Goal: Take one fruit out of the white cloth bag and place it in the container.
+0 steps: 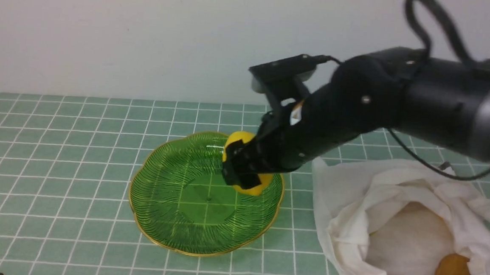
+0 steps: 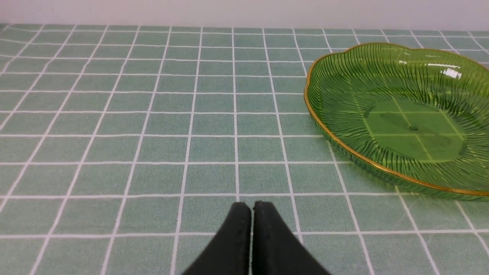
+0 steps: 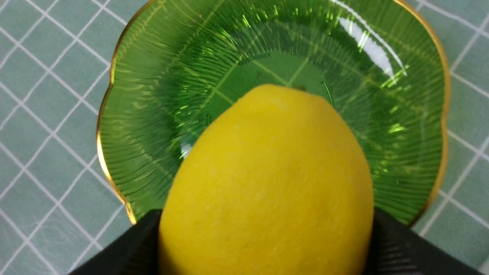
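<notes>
Front view: the right gripper (image 1: 243, 169), reaching in from the right edge of the table (image 1: 56, 164), clasps the yellow lemon (image 1: 240, 138) between its black jaws. It holds the fruit over the far right part of the green glass dish (image 1: 161, 192). The gold-rimmed dish stands near the middle of the green, white-gridded table. Whether the lemon already touches the ribbed glass cannot be told from this angle.

Just beside the dish, toward the near right corner, the white cloth bag (image 1: 352, 195) lies slumped with its mouth open. An orange fruit (image 1: 451, 271) rests inside it against the near wall.

From the right wrist view, the lemon fills the foreground with one dark finger (image 3: 130, 248) pressed to each flank. The dish's flat centre shows past its tip.

From the left wrist view, the left gripper (image 2: 252, 208) hangs low over bare table on the dish's left side. Its two jaws are pressed together with nothing between them.
</notes>
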Motion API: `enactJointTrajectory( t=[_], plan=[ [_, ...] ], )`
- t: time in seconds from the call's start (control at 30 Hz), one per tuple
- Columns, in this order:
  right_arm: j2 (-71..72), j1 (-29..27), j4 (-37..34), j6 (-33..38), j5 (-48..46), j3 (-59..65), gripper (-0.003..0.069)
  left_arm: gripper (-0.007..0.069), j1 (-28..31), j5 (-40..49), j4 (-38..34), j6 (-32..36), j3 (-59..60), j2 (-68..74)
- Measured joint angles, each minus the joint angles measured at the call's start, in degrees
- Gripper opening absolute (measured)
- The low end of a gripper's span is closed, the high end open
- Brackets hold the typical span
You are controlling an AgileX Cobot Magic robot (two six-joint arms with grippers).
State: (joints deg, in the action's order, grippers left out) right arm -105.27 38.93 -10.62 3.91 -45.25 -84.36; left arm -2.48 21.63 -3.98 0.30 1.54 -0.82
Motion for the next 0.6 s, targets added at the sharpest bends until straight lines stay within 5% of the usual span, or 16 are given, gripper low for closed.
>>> enactJointTrajectory(
  t=[0.6],
  plan=[
    [-12.8, 0.5, 1.4, -1.9, -11.9, -15.0, 0.069, -0.0008, 0.0, 0.0, 0.0, 0.0, 0.0, 0.0]
  ],
)
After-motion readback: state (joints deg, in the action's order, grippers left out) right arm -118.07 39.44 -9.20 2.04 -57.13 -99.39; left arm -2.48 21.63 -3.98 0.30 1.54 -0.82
